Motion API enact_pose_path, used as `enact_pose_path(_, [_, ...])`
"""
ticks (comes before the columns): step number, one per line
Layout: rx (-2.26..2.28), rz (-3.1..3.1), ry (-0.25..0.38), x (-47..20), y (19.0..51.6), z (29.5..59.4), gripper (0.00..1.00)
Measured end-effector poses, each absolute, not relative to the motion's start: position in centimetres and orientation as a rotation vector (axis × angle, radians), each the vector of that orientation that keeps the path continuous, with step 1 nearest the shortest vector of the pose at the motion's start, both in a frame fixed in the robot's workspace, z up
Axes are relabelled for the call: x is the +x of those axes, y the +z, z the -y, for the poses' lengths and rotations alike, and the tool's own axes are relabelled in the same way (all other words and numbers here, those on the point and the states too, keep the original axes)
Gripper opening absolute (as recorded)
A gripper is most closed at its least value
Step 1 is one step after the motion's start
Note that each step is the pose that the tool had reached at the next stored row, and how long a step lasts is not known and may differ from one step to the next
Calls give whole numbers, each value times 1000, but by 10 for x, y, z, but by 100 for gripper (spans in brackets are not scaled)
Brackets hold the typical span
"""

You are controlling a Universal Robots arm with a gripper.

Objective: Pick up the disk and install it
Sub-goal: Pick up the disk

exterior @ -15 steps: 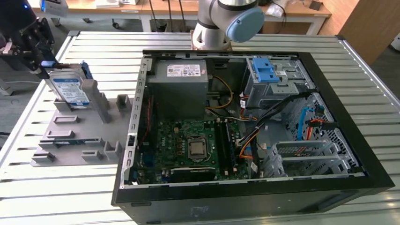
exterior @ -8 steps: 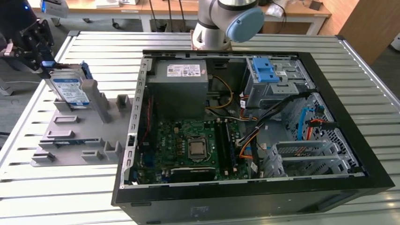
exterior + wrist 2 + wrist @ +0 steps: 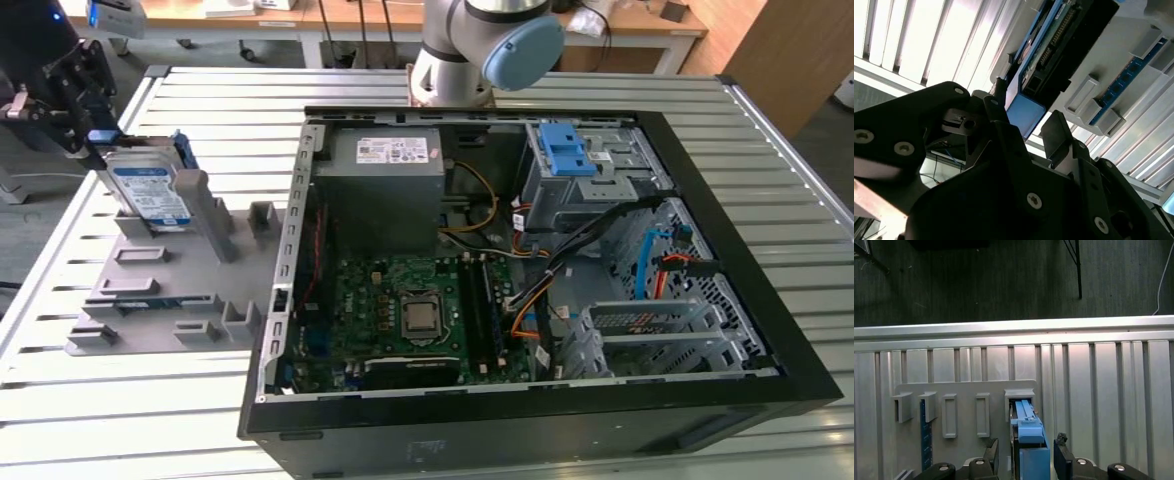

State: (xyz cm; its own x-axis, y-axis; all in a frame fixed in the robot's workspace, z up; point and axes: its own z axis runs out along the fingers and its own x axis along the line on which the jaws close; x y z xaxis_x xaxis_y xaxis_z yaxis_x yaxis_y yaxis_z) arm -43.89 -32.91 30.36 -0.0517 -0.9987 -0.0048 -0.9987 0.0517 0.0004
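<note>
Disk point(image 3: 150, 192) standing upright in a grey holder point(image 3: 147, 292), sitting between the gripper's point(image 3: 1026, 446) parted fingers point(image 3: 1061, 444), unclamped, silver face wearing a blue-and-white label, blue frame edging it.

Slatted metal table point(image 3: 160, 420), carrying:
- Open black computer case point(image 3: 534, 440), lying on its side over the table's middle. Inside it: grey power supply point(image 3: 387, 185) with white sticker in a far corner; green motherboard point(image 3: 387, 300) with bare processor point(image 3: 422, 317); blue latch point(image 3: 567, 150) on a grey drive cage; orange and black cables point(image 3: 534, 290).
- Grey slotted holder plate point(image 3: 147, 290), just beside the case, towards the table's edge at the exterior view's left.
- Blue strip point(image 3: 926, 435), upright in one holder slot.

Wooden desk point(image 3: 200, 12), beyond the table's far edge.
</note>
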Motion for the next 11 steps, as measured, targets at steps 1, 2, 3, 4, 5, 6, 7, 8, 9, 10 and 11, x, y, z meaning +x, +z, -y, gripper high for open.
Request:
enact_pose_path(1, [-2161,-2276,7,-439,303,329,55])
enact_pose_path(2, [-2162,-2277,8,-439,303,329,55])
enact_pose_path(3, [-2163,-2278,9,-439,302,329,55])
enact_pose_path(4, [-2163,-2278,11,-439,302,329,55])
enact_pose_path(5, [-2164,-2279,12,-439,301,329,55])
enact_pose_path(6, [-2165,-2280,14,-439,300,329,55])
enact_pose_path(7, [-2166,-2281,16,-439,300,329,55])
enact_pose_path(8, [-2167,-2282,17,-439,299,329,55])
enact_pose_path(9, [-2167,-2282,18,-439,299,329,55])
enact_pose_path(10, [-2167,-2282,18,-439,299,329,54])
enact_pose_path(11, [-2167,-2282,19,-439,299,329,54])
